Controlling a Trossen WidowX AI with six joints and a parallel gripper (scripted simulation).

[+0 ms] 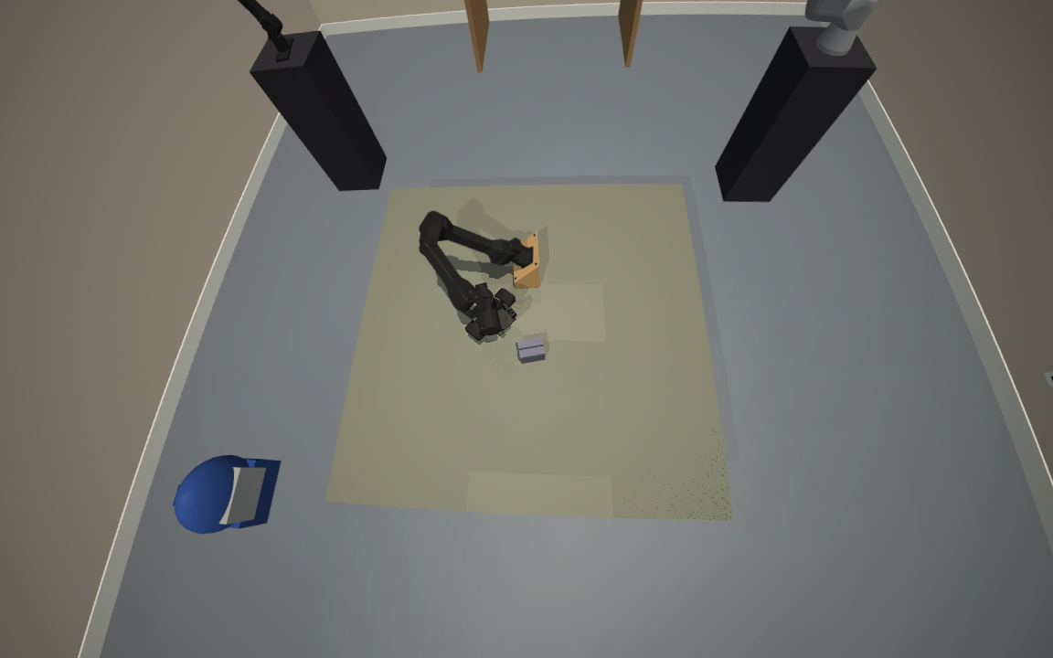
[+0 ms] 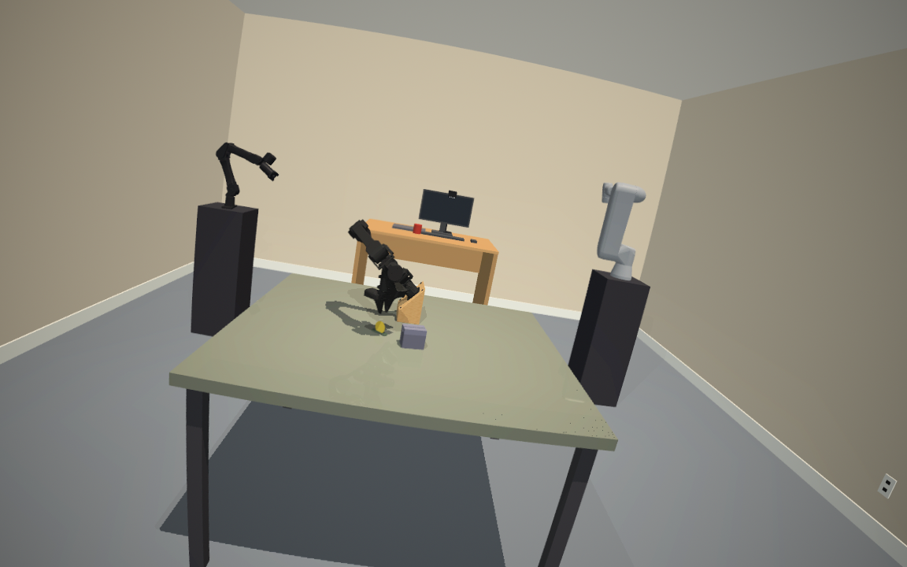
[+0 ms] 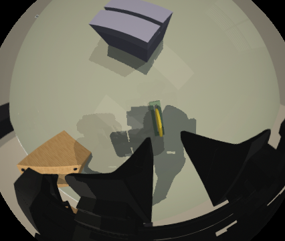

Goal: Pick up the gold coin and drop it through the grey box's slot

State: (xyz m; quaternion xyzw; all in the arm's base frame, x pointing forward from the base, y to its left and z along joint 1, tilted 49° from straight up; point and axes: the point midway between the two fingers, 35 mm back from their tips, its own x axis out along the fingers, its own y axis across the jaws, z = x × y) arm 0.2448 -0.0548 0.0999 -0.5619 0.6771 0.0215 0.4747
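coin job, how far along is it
Done: the pincer is poised above the coin, partly open and holding nothing. In hand: lining up on the coin, which stands on edge in its holder. Left: grasp, lift, carry to the box and drop it through the slot.

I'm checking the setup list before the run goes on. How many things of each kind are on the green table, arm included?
Robot arm on its wooden mount: 1
End effector, partly open and holding nothing: 1
Gold coin: 1
Dark-green holder under the coin: 1
Grey slotted box: 1
Total: 5
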